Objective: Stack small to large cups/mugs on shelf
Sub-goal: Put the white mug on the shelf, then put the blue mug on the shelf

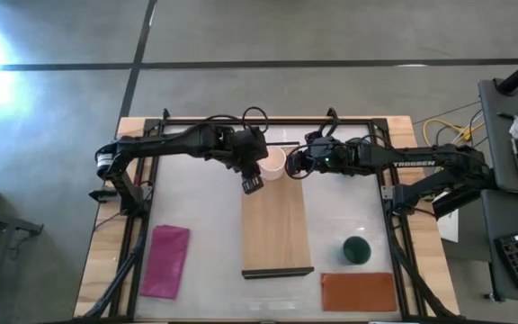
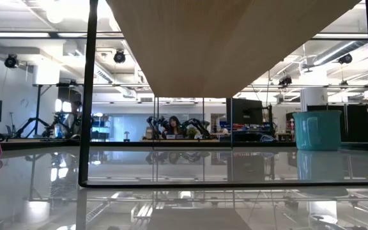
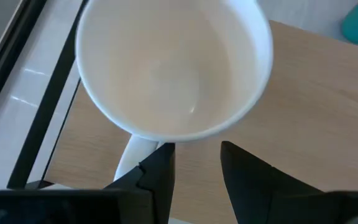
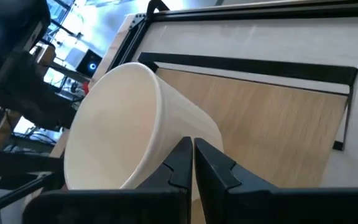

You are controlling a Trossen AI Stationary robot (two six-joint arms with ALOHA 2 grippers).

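The white mug [image 1: 272,164] is over the far end of the light-wood shelf [image 1: 277,229], upright with its mouth facing up. My left gripper [image 3: 194,152] is open just on the near-left side of the mug, one finger beside its handle [image 3: 132,152]; whether it touches, I cannot tell. My right gripper [image 4: 192,146] is shut, and it meets the mug from the right. The dark green mug [image 1: 356,250] stands on the table to the right of the shelf. The teal mug [image 2: 317,130] stands on the table and is the dark green one in the high view. My right gripper has its shut fingertips [image 4: 182,163] against the white mug's outer wall [image 4: 188,121], toward its base, coming slanted downward from the table's right. The mug is upright, mouth up. Whether anything is pinched between the fingers, the mug hides.
The shelf stands raised on thin dark legs [image 2: 85,96] over the glossy table. A magenta cloth [image 1: 167,261] lies near the left edge and a reddish-brown mat [image 1: 358,291] at the near right. A black frame [image 1: 268,120] borders the table's far side.
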